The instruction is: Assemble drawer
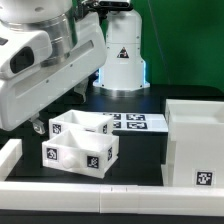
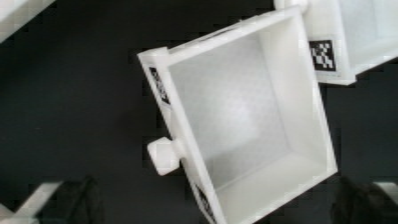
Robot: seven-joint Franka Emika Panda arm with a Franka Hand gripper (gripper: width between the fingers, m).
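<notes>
Two white open-topped drawer trays sit on the black table left of centre, a back one (image 1: pixel 78 124) and a front one (image 1: pixel 82 152) with tags on its sides. The large hollow shell (image 1: pixel 196 142) stands at the exterior view's right. The wrist view looks down into one tray (image 2: pixel 240 110) with a small knob (image 2: pixel 164 155) on its side; I cannot tell which tray it is. My gripper (image 2: pixel 222 205) hangs above this tray, open and empty. Its dark fingers (image 2: pixel 63 200) show far apart at the picture's corners. The arm (image 1: pixel 40 60) hides all but the tips of the fingers in the exterior view.
The marker board (image 1: pixel 136 122) lies flat between the trays and the shell; the other tray's corner shows in the wrist view (image 2: pixel 331 52). Low white border rails run along the front (image 1: pixel 90 192) and the left (image 1: pixel 8 156). The robot's base (image 1: pixel 122 50) stands at the back.
</notes>
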